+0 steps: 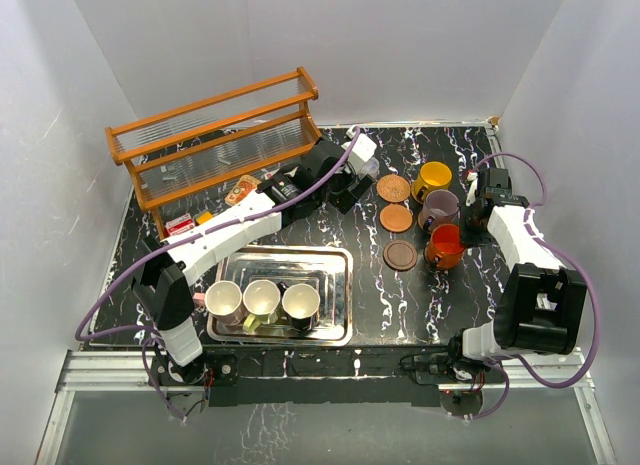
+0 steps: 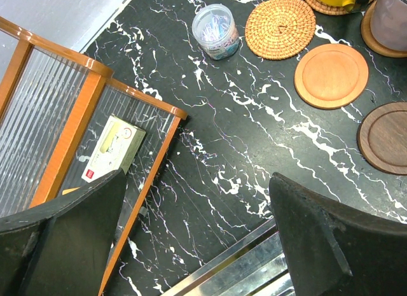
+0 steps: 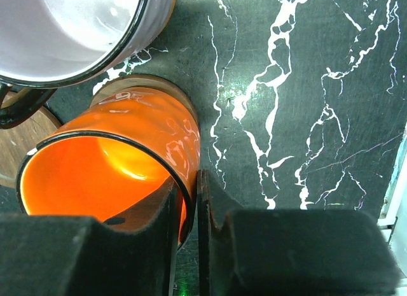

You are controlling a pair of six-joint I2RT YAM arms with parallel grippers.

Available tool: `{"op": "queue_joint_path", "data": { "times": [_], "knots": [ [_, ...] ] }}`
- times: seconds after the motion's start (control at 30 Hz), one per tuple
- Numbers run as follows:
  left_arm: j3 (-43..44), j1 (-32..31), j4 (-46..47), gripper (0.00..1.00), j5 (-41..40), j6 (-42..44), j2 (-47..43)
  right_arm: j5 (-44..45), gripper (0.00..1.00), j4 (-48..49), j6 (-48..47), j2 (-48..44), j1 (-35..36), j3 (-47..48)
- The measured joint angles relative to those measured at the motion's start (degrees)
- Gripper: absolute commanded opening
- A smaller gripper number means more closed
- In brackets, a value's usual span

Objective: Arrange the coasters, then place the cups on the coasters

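Observation:
Three bare coasters lie in a column: a woven one (image 2: 280,27), a smooth orange one (image 2: 331,75) and a dark brown one (image 2: 385,138). Right of them stand the yellow cup (image 1: 434,175), the purple cup (image 1: 438,209) and the red-orange cup (image 3: 114,162), each on a coaster. My right gripper (image 3: 189,188) is just opening around the red-orange cup's wall, one finger inside and one outside. Three white-lined cups (image 1: 261,298) sit in the metal tray (image 1: 340,255). My left gripper (image 2: 197,181) hangs open and empty over the table between rack and tray.
A wooden rack (image 1: 215,135) with ribbed clear panels stands at the back left, small boxes (image 2: 113,146) under it. A small clear pot (image 2: 216,32) sits left of the woven coaster. The tray's rim (image 2: 254,264) lies nearer the front than the left fingers.

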Motion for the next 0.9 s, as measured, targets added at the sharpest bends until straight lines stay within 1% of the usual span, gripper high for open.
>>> {"op": "queue_joint_path", "data": {
  "times": [0.37, 0.47, 0.53, 0.67, 0.83, 0.9],
  "knots": [
    [-0.4, 0.0, 0.0, 0.95, 0.0, 0.2, 0.0, -0.2, 0.26, 0.4, 0.0, 0.0, 0.0, 0.0],
    [-0.9, 0.0, 0.0, 0.95, 0.0, 0.3, -0.2, -0.3, 0.31, 0.4, 0.0, 0.0, 0.0, 0.0],
    [-1.1, 0.0, 0.0, 0.95, 0.0, 0.6, -0.2, -0.3, 0.37, 0.4, 0.0, 0.0, 0.0, 0.0],
    [-1.3, 0.0, 0.0, 0.96, 0.1, 1.9, -0.3, -0.2, 0.52, 0.2, -0.5, -0.1, 0.0, 0.4],
    [-2.0, 0.1, -1.8, 0.96, 1.5, 3.8, -1.2, -0.1, 0.61, -0.1, -1.6, -1.8, 0.0, 1.3],
    [-2.0, 0.2, -3.1, 0.96, 2.5, 4.5, -1.4, -0.3, 0.67, -0.1, -2.2, -2.9, 0.0, 2.4]
  ]
}}
